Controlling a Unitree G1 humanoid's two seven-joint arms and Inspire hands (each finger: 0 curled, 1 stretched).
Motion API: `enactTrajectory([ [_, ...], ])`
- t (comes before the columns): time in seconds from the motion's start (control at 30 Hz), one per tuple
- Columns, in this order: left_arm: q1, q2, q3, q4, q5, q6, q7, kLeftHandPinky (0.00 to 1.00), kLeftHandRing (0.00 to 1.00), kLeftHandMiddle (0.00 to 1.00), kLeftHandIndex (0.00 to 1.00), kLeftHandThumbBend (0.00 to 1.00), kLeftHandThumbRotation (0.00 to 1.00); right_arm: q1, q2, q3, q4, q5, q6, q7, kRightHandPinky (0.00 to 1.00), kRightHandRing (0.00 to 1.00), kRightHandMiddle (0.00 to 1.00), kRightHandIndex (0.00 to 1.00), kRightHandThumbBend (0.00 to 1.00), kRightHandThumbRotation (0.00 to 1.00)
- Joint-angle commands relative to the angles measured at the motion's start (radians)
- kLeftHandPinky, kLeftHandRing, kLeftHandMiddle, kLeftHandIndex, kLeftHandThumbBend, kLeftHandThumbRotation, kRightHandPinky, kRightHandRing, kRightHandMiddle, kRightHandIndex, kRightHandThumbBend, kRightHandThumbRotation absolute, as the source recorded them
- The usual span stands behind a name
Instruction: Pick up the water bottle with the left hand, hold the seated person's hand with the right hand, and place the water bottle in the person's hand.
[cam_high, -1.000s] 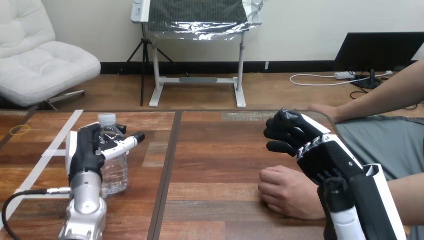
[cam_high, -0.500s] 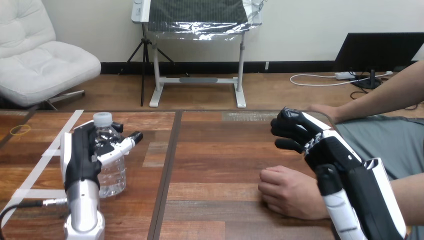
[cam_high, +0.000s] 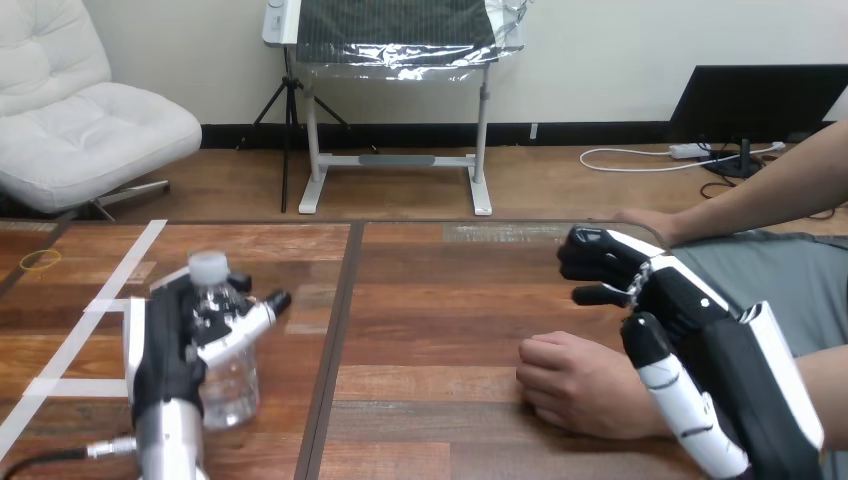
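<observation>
Water bottle (cam_high: 230, 385): clear plastic, white cap, near left part of the wooden table (cam_high: 440, 290), tipped a little to the left. Left hand (cam_high: 160, 350) grasps it, fingers wrapped round the body from the left side and the thumb (cam_high: 255, 318) laid across the front just below the neck. Cap sticks out above the hand. Can't tell whether the bottle's base is on the wood or just off it, since the hand covers much of it. White tape lines (cam_high: 110, 290) run along the table left of and behind the bottle.

Right hand (cam_high: 655, 290) is at the right side, raised above the table, fingers loosely curled and holding nothing. It is just beyond the person's near hand (cam_high: 575, 385) and apart from it, no contact. That near hand is a loose fist, knuckles up, resting on the wood at the near right. The person's far hand (cam_high: 640, 220) lies on the table's far right edge, behind the right hand. Bottle and person's hands are well apart, bare wood between them.
</observation>
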Motion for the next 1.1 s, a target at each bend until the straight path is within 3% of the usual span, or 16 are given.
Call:
enactTrajectory([
  [0.0,0.053,-0.035,-0.017,-0.486,-0.078,-0.078,-0.053,0.27,0.32,0.39,0.41,0.65,0.00,-0.237,-0.108,-0.122,0.113,-0.044,0.031,-0.016,0.71,0.77,0.79,0.79,0.48,0.79],
  [0.3,0.126,-0.053,-0.017,-0.636,-0.115,-0.078,-0.080,0.26,0.32,0.38,0.41,0.63,0.00,-0.322,-0.203,-0.154,0.227,-0.052,0.025,0.004,0.70,0.77,0.79,0.78,0.55,0.77],
  [0.73,0.179,-0.061,-0.009,-0.746,-0.154,-0.044,-0.112,0.24,0.31,0.37,0.41,0.61,0.00,-0.379,-0.353,-0.175,0.282,-0.105,0.144,0.034,0.69,0.78,0.81,0.81,0.69,0.68],
  [1.07,0.198,-0.063,-0.010,-0.784,-0.148,-0.035,-0.119,0.23,0.30,0.36,0.41,0.61,0.00,-0.430,-0.444,-0.173,0.344,-0.169,0.183,0.040,0.67,0.79,0.82,0.82,0.79,0.56],
])
